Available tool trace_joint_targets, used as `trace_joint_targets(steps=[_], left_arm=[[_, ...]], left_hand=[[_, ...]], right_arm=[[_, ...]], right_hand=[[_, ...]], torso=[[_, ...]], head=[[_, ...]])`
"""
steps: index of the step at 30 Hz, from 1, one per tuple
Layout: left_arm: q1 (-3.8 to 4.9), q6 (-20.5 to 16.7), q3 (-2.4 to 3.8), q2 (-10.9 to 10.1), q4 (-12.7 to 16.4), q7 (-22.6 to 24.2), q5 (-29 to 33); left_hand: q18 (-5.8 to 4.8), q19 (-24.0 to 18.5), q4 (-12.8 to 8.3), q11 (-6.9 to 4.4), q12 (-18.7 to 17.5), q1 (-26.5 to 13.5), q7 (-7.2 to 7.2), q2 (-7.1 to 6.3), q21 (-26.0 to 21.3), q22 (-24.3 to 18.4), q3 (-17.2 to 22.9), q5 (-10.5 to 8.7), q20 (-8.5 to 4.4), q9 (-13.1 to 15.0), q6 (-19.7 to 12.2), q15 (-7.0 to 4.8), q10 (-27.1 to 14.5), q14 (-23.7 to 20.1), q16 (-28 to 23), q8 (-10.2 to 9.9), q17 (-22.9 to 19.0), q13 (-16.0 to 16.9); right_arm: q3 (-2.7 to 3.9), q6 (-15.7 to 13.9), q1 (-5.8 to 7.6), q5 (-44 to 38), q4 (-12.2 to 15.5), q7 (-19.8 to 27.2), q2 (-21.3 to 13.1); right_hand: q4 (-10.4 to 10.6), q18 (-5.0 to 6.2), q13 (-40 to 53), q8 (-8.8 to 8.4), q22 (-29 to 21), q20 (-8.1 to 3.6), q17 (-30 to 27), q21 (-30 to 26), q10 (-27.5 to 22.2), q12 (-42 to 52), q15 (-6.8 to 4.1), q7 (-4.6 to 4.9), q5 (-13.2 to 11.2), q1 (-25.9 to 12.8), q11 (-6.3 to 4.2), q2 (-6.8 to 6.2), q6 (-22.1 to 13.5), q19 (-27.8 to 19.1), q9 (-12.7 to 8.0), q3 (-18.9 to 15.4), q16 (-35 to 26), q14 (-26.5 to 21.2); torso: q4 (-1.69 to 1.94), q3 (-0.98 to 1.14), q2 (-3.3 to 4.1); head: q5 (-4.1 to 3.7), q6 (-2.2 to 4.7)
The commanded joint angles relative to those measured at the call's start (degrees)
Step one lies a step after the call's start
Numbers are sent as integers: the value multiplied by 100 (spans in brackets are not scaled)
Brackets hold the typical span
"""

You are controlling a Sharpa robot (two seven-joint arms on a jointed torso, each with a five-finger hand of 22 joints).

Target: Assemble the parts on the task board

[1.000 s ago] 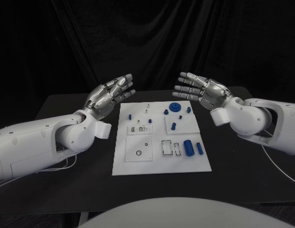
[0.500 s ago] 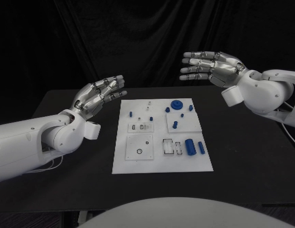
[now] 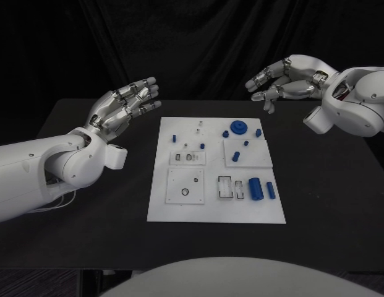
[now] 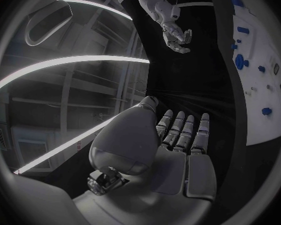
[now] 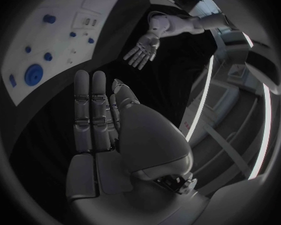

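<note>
The black table (image 3: 85,185) carries the white task board (image 3: 215,210) at its middle. The left hand (image 3: 125,106) is held spread and the right hand half closed, both empty, well above it. The blue parts (image 3: 255,187) lie scattered, so assembly is judged unstarted.

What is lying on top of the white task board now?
On the task board lie small blue parts, including a round gear-like piece and two cylinders. Neither hand covers it.

Both hands hover off the task board (image 3: 217,213) (open above), small parts (image 3: 254,187) scattered.
</note>
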Motion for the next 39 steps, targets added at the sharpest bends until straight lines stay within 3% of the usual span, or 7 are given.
trace_joint_targets(steps=[1, 5, 8, 16, 24, 30, 39], left_arm=[[27, -33, 9, -78, 74, 1630, -43], [47, -25, 21, -164, 154, 1635, -3], [55, -15, 25, -223, 235, 1634, 59], [62, -29, 35, -342, 392, 1649, 142], [62, -112, 53, -503, 592, 1737, 141], [62, -79, 60, -529, 614, 1730, 204], [61, -37, 62, -568, 643, 1731, 270]], left_hand=[[-83, -177, 33, -3, -112, -149, -204, 14, -114, -56, -42, -88, 0, -20, -227, -40, -133, -166, -166, -107, -23, -14], [-59, -345, 20, -33, -184, -164, -241, 62, -222, -105, -37, -96, -7, -19, -257, -71, -222, -272, -278, -138, -38, -22], [-43, -383, 14, -38, -190, -145, -173, 81, -247, -116, -18, -87, -3, -12, -208, -74, -240, -285, -287, -133, -37, -22], [-26, -421, 10, -43, -177, -129, -101, 88, -274, -125, -2, -61, 0, -6, -162, -75, -238, -285, -279, -128, -35, -19], [125, -890, 12, -81, -150, -117, -38, 65, -589, -213, 26, -13, -107, -6, -115, -230, -262, -518, -502, -137, -69, -19], [230, -993, 9, -123, -138, -113, 20, 66, -662, -231, 35, -6, -146, -2, -69, -280, -275, -585, -557, -133, -78, -20], [256, -1002, 2, -110, -129, -98, 64, 73, -670, -231, 48, 4, -118, 2, -30, -250, -275, -571, -529, -127, -72, -19]], right_arm=[[4, -677, 13, -1957, 78, -718, -9], [4, -720, 18, -2864, 155, -1107, -20], [4, -687, 19, -3559, 200, -1347, -31], [4, -628, 15, -4898, 239, -1639, -37], [4, -905, 9, -5912, 340, -1710, 7], [4, -865, 8, -6127, 348, -1731, 54], [4, -826, 5, -6189, 359, -1706, 77]], right_hand=[[203, 44, 4, -201, 399, 11, 188, 309, 199, -252, -46, -8, -53, 22, 3, -131, 103, 69, 14, 155, 235, -11], [501, -6, 15, -434, 920, 26, 381, 640, 300, -500, -30, -85, -273, -75, 10, -335, 133, 205, 28, 303, 466, -5], [621, -114, 20, -486, 1627, 13, 499, 1089, 326, -571, -51, -132, -422, -167, -15, -428, 190, 580, 45, 325, 663, 124], [884, -424, 27, -664, 3577, -76, 1524, 2342, 685, -786, -149, -272, -603, -272, -120, -676, 345, 1542, 96, 559, 1742, 541], [961, -504, 30, -745, 4070, -115, 2204, 2631, 973, -919, -203, -419, -649, -318, -195, -799, 387, 1774, 118, 673, 2186, 761], [990, -507, 27, -770, 4104, -132, 2262, 2649, 1000, -982, -219, -445, -693, -350, -212, -835, 386, 1780, 121, 692, 2223, 776], [1065, -520, 34, -803, 4188, -142, 2458, 2687, 1054, -1070, -225, -438, -837, -450, -219, -909, 404, 1805, 129, 710, 2326, 824]], torso=[[57, -71, 339], [197, -170, 544], [239, -195, 635], [283, -221, 827], [320, -256, 1022], [336, -274, 1093], [328, -264, 1170]], head=[[-31, 1], [-207, 1], [-263, 1], [-392, 1], [-482, 244], [-532, 306], [-579, 472]])
